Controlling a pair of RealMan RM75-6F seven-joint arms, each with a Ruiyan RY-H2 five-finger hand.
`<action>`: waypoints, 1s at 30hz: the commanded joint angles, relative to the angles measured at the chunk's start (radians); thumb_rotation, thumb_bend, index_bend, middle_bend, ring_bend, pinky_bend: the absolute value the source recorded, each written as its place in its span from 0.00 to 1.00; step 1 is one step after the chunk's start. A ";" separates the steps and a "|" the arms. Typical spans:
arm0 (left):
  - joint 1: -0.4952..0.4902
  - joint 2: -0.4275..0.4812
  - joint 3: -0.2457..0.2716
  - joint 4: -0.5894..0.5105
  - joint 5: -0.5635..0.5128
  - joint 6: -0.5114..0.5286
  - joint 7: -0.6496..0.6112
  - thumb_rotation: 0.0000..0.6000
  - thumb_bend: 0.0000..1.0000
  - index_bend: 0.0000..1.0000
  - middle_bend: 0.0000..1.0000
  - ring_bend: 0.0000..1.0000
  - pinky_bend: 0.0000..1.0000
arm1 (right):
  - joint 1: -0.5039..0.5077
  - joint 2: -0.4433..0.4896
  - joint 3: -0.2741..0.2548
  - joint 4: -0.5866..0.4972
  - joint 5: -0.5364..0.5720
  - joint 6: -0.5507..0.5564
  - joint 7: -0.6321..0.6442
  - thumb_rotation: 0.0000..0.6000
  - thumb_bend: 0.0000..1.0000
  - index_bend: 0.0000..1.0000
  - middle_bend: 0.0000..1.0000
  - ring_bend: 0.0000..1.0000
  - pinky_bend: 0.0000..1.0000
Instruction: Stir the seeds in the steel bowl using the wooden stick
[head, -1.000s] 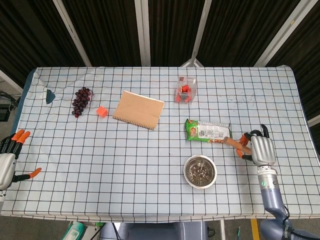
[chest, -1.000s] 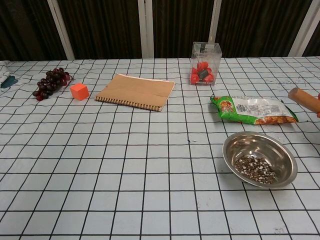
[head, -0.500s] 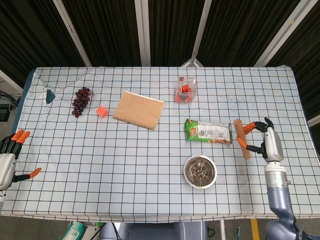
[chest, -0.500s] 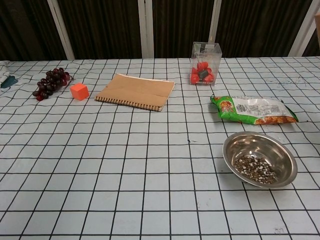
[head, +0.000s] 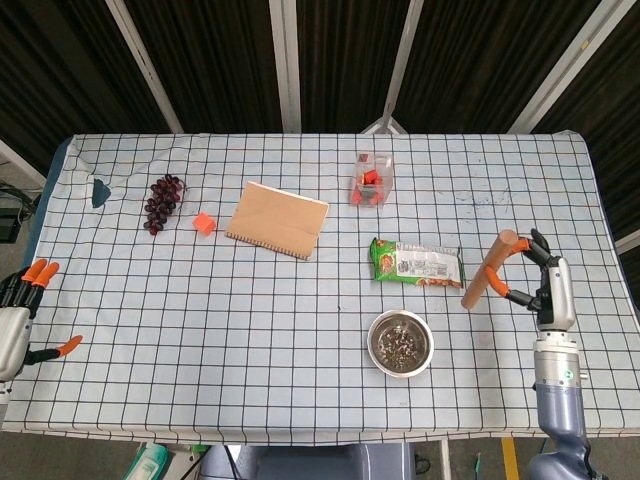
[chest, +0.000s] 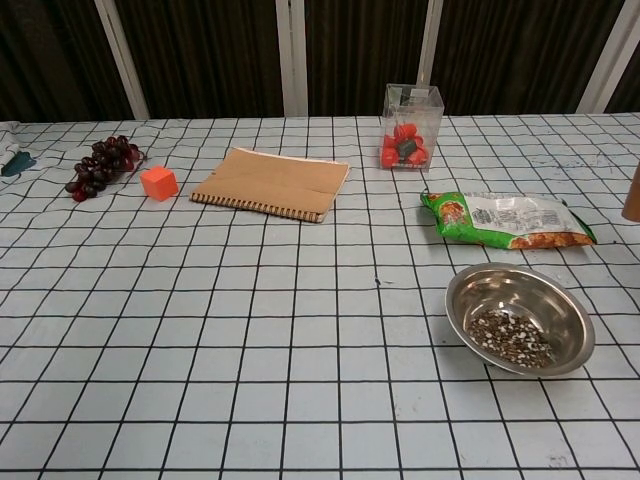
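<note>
Checked table (head: 300, 330), snack packet (head: 417, 263) beside steel bowl (head: 400, 343)

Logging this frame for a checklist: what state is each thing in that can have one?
wooden stick: held, tilted, outside the bowl
right hand: grips the stick
left hand: empty, fingers apart
steel bowl: upright, seeds inside
notebook: closed, flat
snack packet: lying flat
clear box: upright

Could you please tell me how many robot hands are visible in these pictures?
2. The left hand is at the table's left edge, holding nothing. The right hand is at the right edge, holding the wooden stick. None appears hidden.
</note>
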 joint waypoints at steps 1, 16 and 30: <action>0.000 0.000 0.001 0.000 0.001 0.000 0.000 1.00 0.08 0.00 0.00 0.00 0.00 | -0.017 -0.025 -0.013 0.004 -0.038 0.037 0.033 1.00 0.56 0.69 0.62 0.30 0.00; 0.000 -0.002 0.001 0.001 0.003 0.001 0.003 1.00 0.08 0.00 0.00 0.00 0.00 | -0.035 -0.122 -0.104 0.052 -0.145 0.108 0.070 1.00 0.56 0.69 0.62 0.30 0.00; 0.000 -0.003 0.000 0.000 -0.001 -0.002 0.008 1.00 0.08 0.00 0.00 0.00 0.00 | -0.024 -0.178 -0.147 0.043 -0.180 0.092 0.160 1.00 0.56 0.70 0.62 0.30 0.00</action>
